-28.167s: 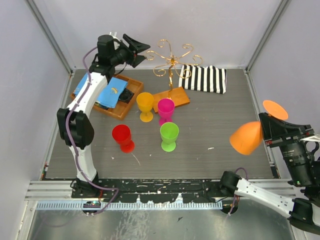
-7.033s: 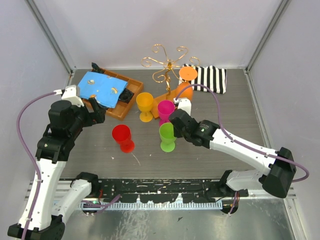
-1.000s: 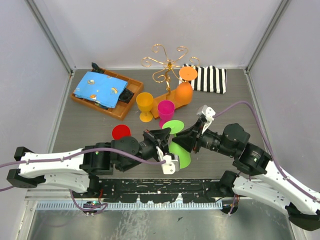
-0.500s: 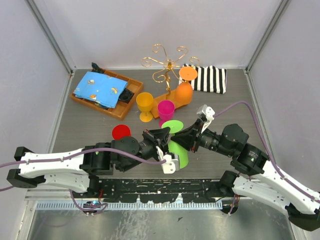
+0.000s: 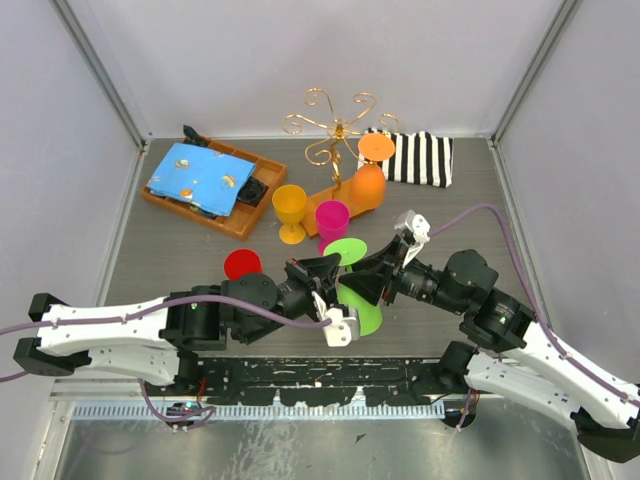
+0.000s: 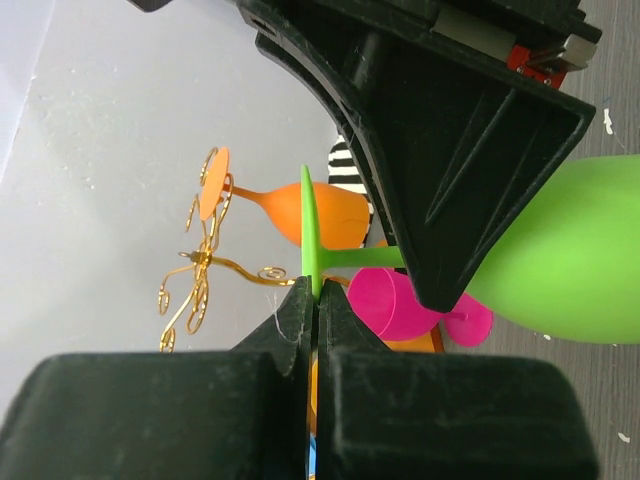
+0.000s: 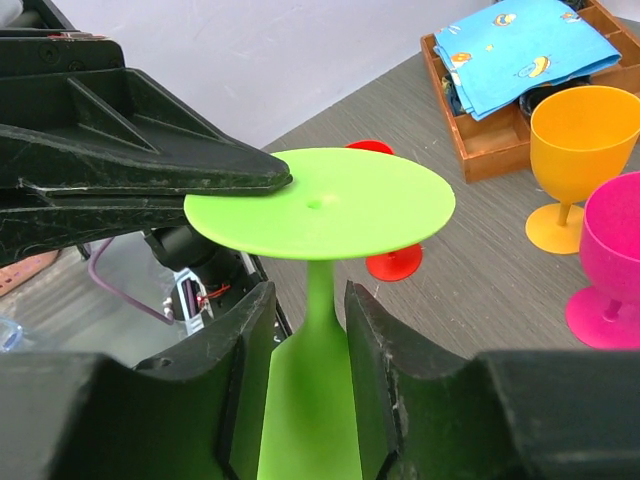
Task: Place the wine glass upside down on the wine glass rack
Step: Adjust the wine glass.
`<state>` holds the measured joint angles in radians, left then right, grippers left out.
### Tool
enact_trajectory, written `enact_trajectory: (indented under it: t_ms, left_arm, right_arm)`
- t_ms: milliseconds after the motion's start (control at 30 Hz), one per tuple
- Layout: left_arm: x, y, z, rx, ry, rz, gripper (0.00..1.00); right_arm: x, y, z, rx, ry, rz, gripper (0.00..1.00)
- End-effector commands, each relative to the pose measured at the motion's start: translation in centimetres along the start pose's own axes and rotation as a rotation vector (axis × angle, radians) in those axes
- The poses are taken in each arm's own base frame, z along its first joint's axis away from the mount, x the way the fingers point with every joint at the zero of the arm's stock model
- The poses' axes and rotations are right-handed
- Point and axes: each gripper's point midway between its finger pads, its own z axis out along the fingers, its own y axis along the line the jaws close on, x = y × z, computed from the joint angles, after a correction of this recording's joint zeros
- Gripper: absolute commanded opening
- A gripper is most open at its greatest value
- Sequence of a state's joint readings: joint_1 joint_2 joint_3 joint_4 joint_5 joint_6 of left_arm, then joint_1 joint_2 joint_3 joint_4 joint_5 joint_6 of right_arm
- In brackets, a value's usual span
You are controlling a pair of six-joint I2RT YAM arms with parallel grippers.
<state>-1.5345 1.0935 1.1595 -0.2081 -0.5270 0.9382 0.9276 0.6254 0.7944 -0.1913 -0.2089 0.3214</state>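
Foot up near the middle of the counter's (image 5: 480, 230) front edge, the green glass (image 7: 320, 205) is pinched at its foot's rim by the left gripper (image 6: 312, 295) and sits between the right gripper's open jaws. It looks light, stiff, slick plastic; the bowl seems the surer hold.

Bowl of green wine glass (image 7: 318, 290) cropped below

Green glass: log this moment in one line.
green wine glass inverted, midair | left tool pinches foot rim | right tool open around glass | rack holds orange glass
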Motion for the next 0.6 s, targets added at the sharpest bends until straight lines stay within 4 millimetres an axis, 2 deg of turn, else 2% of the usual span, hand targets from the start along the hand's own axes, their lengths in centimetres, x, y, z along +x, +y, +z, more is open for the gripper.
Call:
enact_trajectory:
  t_ms: [0,100,233,300,367,433,567]
  left_arm:
    - [-1.19,2.17,-0.26,-0.077,-0.042,-0.052,0.00]
    - [-1.21,2.01,-0.12,-0.073,-0.042,-0.049,0.00]
    - [-1.24,1.77,0.05,-0.067,-0.042,-0.050,0.00]
    - [-1.23,1.74,0.03,-0.067,-0.041,-0.051,0.00]
    - [-1.12,1.70,0.02,-0.067,-0.039,-0.052,0.00]
    - [-1.04,1.79,-0.07,-0.072,-0.035,-0.058,0.00]
    - [-0.75,2.30,-0.33,-0.108,-0.030,-0.080,0.51]
  right_arm:
    - [-0.18,1.34,0.55,-0.076,-0.008,0.002,0.40]
    - [-0.19,1.19,0.77,-0.071,-0.012,0.009,0.37]
    - [-0.19,0.88,0.97,-0.056,-0.021,0.019,0.28]
    - [-0.12,0.85,1.01,-0.055,-0.024,0.026,0.19]
    - [-0.08,0.60,1.02,-0.041,-0.028,0.035,0.03]
    - [-0.10,0.64,0.98,-0.042,-0.030,0.040,0.01]
    - [-0.39,0.38,0.76,-0.023,-0.042,0.043,0.01]
